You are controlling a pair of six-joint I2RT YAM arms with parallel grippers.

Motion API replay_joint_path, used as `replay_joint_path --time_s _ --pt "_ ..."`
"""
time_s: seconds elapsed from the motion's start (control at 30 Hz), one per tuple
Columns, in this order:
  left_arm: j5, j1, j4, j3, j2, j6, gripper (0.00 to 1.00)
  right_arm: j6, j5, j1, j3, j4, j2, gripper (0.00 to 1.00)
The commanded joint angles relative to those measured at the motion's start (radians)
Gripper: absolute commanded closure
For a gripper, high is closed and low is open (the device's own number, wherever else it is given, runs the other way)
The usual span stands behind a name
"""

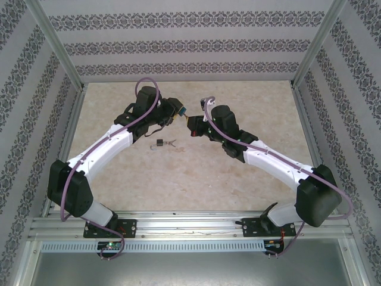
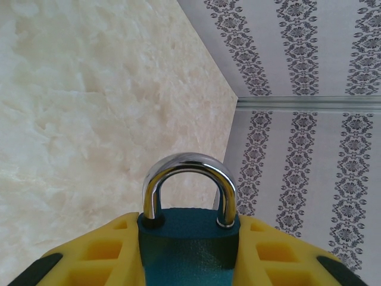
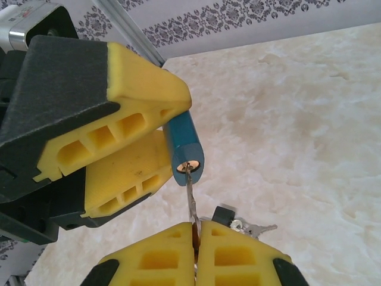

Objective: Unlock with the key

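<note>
Right end effector (image 3: 195, 241) pinched shut on key (image 3: 190, 193), key tip in the keyhole of teal padlock (image 3: 184, 146). Left end effector (image 2: 190, 262) narrow, clamping the padlock body, shackle (image 2: 187, 170) with both legs in the body. Both held above bench (image 1: 250, 179), mid-back. Small second padlock (image 1: 159, 143) with keys (image 1: 172, 142) lies on the bench nearby.

Probably a lab: aluminium-framed enclosure (image 1: 56, 46), wallpapered walls (image 1: 178, 42).

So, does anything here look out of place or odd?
Only one thing: what looks like a small lock with loose keys lies untouched on the table. Otherwise tidy: the left gripper holds the blue padlock, shackle closed, and the key in the right gripper sits in its keyhole.
</note>
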State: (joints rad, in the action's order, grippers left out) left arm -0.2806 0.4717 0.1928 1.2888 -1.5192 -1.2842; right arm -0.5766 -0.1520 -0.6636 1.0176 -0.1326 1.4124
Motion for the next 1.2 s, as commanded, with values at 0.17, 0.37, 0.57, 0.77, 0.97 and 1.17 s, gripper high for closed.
replay_joint_path --time_s 0.17,0.37,0.57,0.77,0.97,1.17 --pt "-0.123 0.049 -0.007 -0.006 0.021 -0.003 0.7 -0.019 -0.065 -0.019 0.036 -0.18 0.0 1.0" --pt "-0.128 0.048 -0.01 -0.009 0.02 0.0 0.7 -0.152 -0.14 0.025 0.061 -0.218 0.015 1.0" --pt "-0.129 0.051 -0.007 -0.003 0.017 -0.001 0.7 -0.047 -0.087 -0.003 0.1 -0.112 0.014 1.0" --pt "-0.115 0.054 0.005 0.0 0.019 0.003 0.71 -0.087 -0.044 -0.035 0.081 -0.152 0.017 1.0" --pt "-0.109 0.062 -0.001 0.001 0.02 0.0 0.71 -0.12 0.06 -0.083 0.07 -0.202 0.016 1.0" --pt "-0.11 0.062 0.001 0.004 0.021 0.002 0.71 -0.261 0.016 -0.041 0.019 -0.309 0.033 1.0"
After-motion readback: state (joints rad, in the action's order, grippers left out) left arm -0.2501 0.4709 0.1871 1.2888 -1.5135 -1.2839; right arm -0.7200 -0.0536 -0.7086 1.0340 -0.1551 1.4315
